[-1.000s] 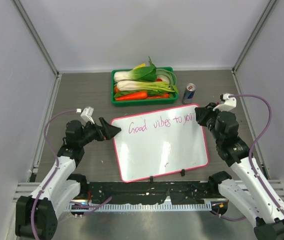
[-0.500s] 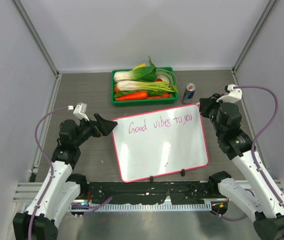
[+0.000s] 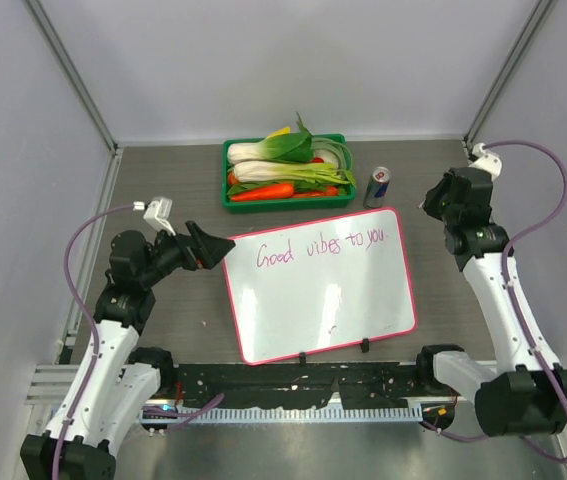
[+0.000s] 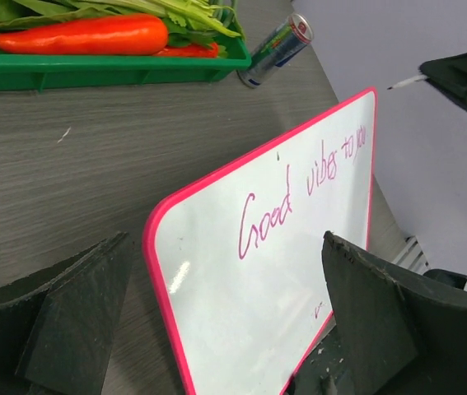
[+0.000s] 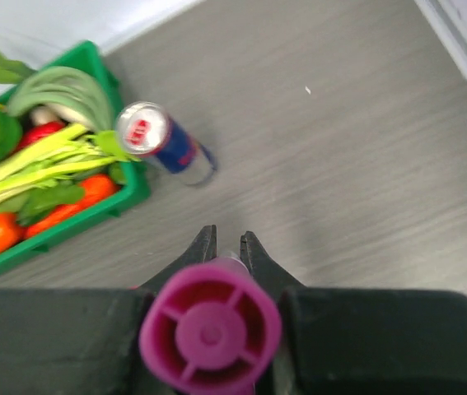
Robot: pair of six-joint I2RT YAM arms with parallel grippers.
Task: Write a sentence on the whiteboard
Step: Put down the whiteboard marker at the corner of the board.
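The whiteboard (image 3: 313,310) lies flat mid-table, pink frame, two black clips on its near edge. The sentence (image 3: 321,247) "Good vibes to you" runs in magenta along its far part, also readable in the left wrist view (image 4: 299,197). My left gripper (image 3: 218,250) stands open just off the board's far-left corner, its jaws wide on either side of that corner (image 4: 225,247) without touching it. My right gripper (image 3: 431,200) hovers off the board's far-right corner, over bare table, shut on a purple marker (image 5: 210,333) whose butt end faces the right wrist camera.
A green tray (image 3: 229,200) of vegetables sits behind the board. A blue and silver can (image 3: 377,186) stands right of the tray, close to the right gripper. Grey walls close in the table on three sides. A small purple tick (image 3: 332,327) marks the board's lower part.
My right arm has pulled back and to the right, off the board's far-right corner, marker still in its jaws. My left gripper has opened wider and slid slightly left.
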